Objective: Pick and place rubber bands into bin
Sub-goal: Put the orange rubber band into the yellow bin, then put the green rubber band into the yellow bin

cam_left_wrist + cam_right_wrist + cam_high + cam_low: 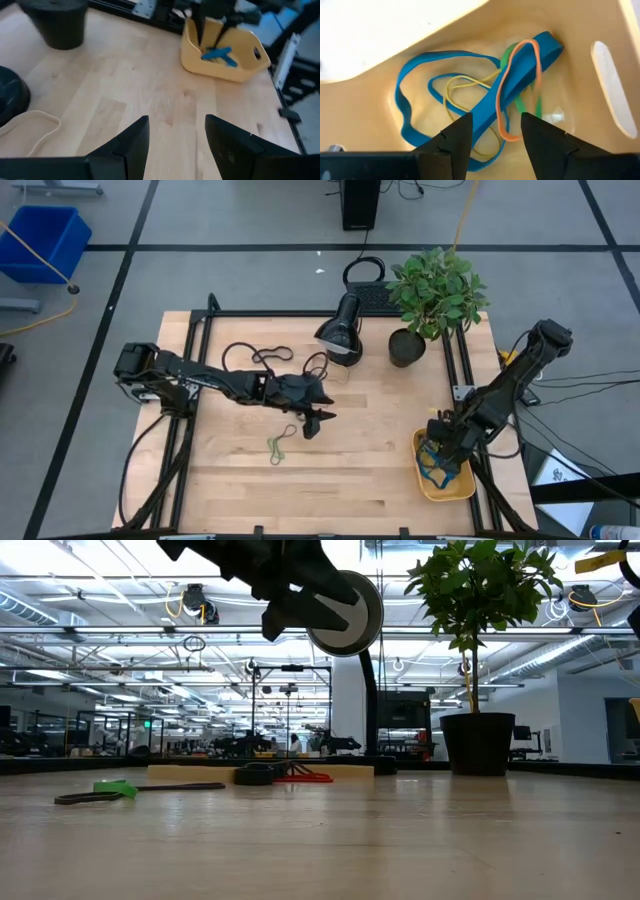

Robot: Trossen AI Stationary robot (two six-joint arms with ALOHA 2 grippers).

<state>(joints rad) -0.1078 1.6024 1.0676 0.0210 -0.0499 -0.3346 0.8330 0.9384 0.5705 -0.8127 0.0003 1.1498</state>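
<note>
While the right gripper (492, 131) hangs with jaws released inside the bin (447, 486) over its blue, orange and yellow bands, the green rubber band (279, 445) lies on the table (350, 480) just beside the left gripper (318, 420), the nearer arm, jaws parted and empty.

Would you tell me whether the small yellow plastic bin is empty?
No: the small yellow plastic bin holds blue, orange, yellow and green rubber bands.
</note>
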